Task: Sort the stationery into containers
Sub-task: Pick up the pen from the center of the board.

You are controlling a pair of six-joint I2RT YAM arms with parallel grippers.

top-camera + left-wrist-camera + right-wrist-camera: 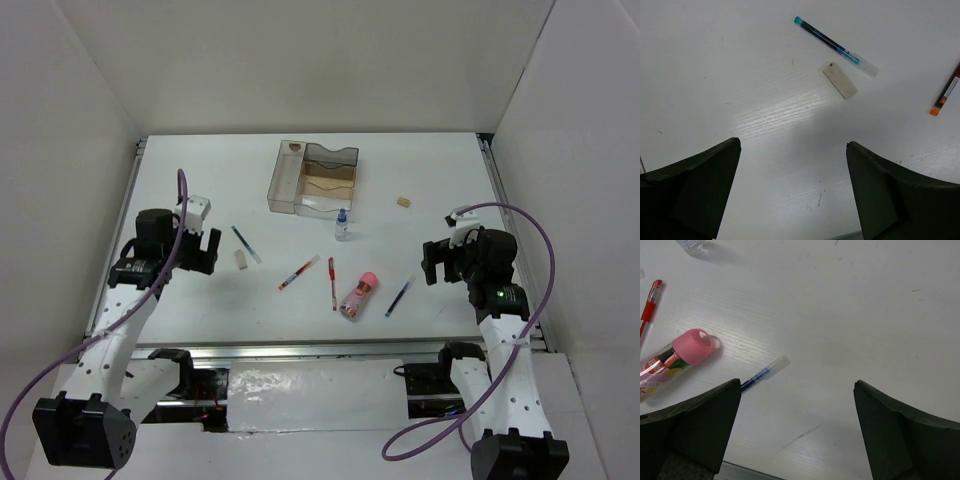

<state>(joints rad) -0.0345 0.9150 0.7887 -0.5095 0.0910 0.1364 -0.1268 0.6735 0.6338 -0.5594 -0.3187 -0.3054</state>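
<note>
Four thin pens lie on the white bench (pixel 200 180), two red and two dark blue. The first red pen (pixel 298 272) is in the lower middle of the frame. The second red pen (pixel 332 283) is just right of it. The left dark-blue pen (pixel 245 243) is at the middle left, and the right dark-blue pen (pixel 400 296) is at the lower right.

There are two small flat blocks: the left beige block (pixel 240 259) and the right beige block (pixel 403 202).

There is one stubby pink-capped tube (pixel 358 296), one tiny clear bottle with a blue cap (pixel 342 225), and one smoky see-through plastic tray (pixel 313 178) at the top middle.
</note>
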